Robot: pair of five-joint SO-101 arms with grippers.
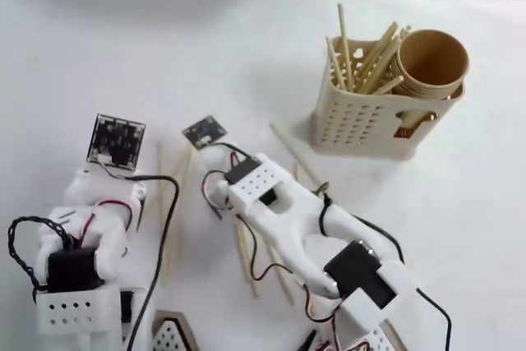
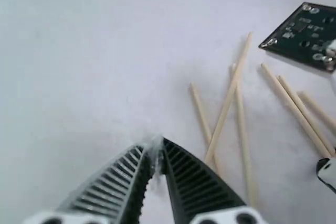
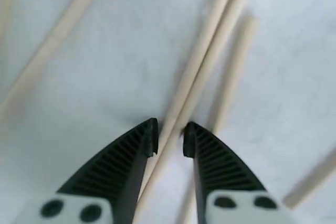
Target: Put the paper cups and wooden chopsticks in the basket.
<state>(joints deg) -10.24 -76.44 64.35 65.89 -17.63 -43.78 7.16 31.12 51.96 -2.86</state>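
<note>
Since your right end effector stands narrowly parted around a pair of wooden chopsticks on the table, pinch them mid-length: they look light, stiff and apt to roll. The left end effector is pinched together, empty. The basket, already holding the paper cups, stands well beyond.

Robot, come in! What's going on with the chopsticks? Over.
Left gripper shut, empty. Right gripper open, astride two chopsticks on table. Cups already in basket. Circuit board lies nearby.
</note>
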